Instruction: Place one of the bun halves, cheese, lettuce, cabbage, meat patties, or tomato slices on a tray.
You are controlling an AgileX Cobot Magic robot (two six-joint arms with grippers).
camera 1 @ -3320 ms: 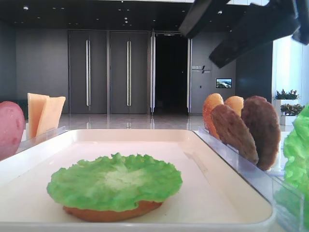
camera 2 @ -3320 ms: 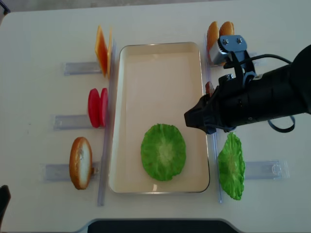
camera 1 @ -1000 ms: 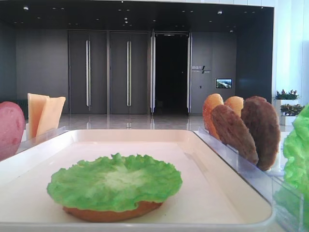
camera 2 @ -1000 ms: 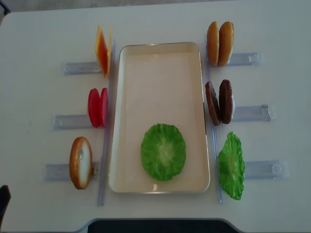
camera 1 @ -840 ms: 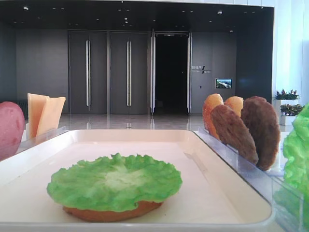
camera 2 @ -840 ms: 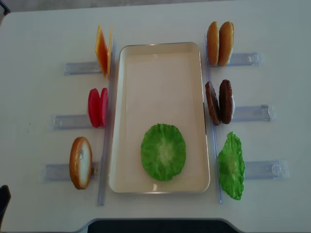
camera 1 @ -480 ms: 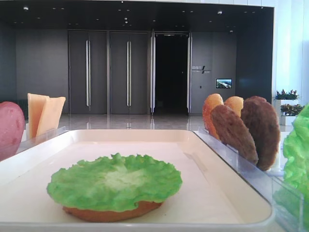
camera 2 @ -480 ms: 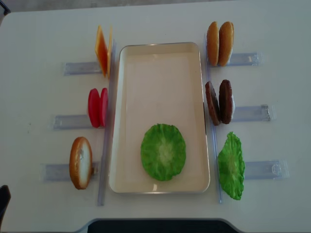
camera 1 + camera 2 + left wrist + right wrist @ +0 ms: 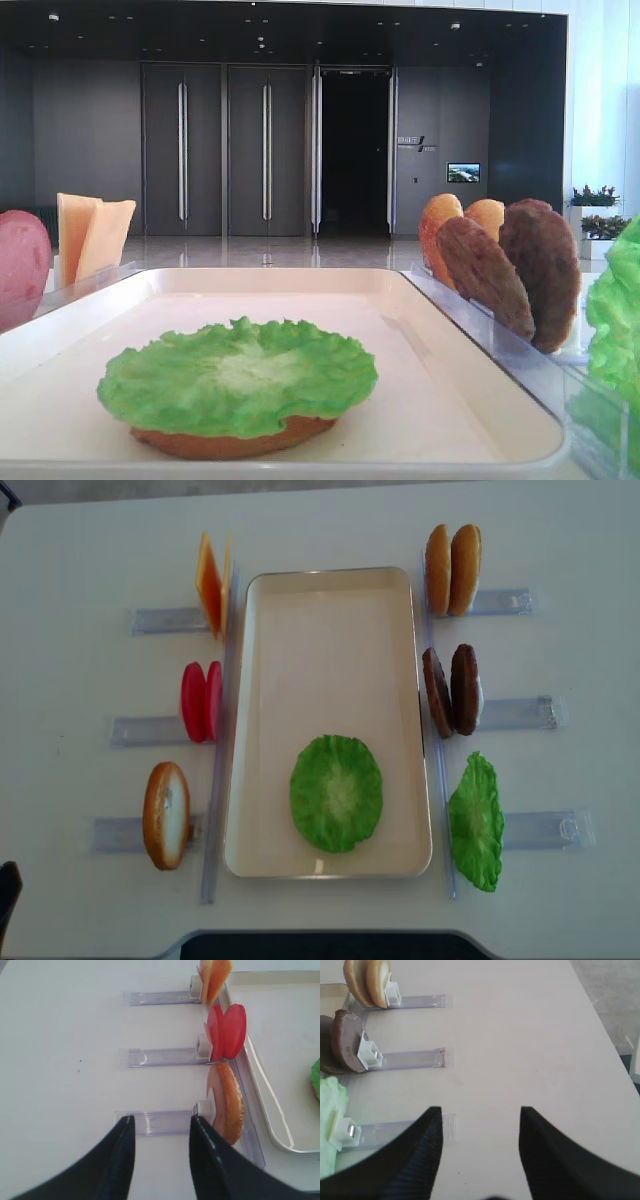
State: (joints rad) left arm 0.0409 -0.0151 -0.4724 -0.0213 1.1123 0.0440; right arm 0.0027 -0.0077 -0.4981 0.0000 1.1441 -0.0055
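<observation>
Right wrist view: right fingers [image 9: 479, 1160] spread apart above bare desk [image 9: 520, 1035]; left wrist view: left fingers [image 9: 159, 1160] apart, beside a bun half [image 9: 227, 1102].

Bright, even light in both overhead and wrist views; only faint, soft shadows beside the clear plastic racks [image 9: 155, 620] on the white table [image 9: 90, 540]. Slight washout and soft focus in the wrist views, with the dark right gripper [image 9: 477, 1152] fingers and left gripper [image 9: 160, 1157] fingers blurred at close range. Dim, dark hall behind in the low front view, with daylight at the right edge. Mild sheen on the tray [image 9: 300, 282] rim. Nearest green lettuce leaf [image 9: 618, 320] at the right border out of focus.
</observation>
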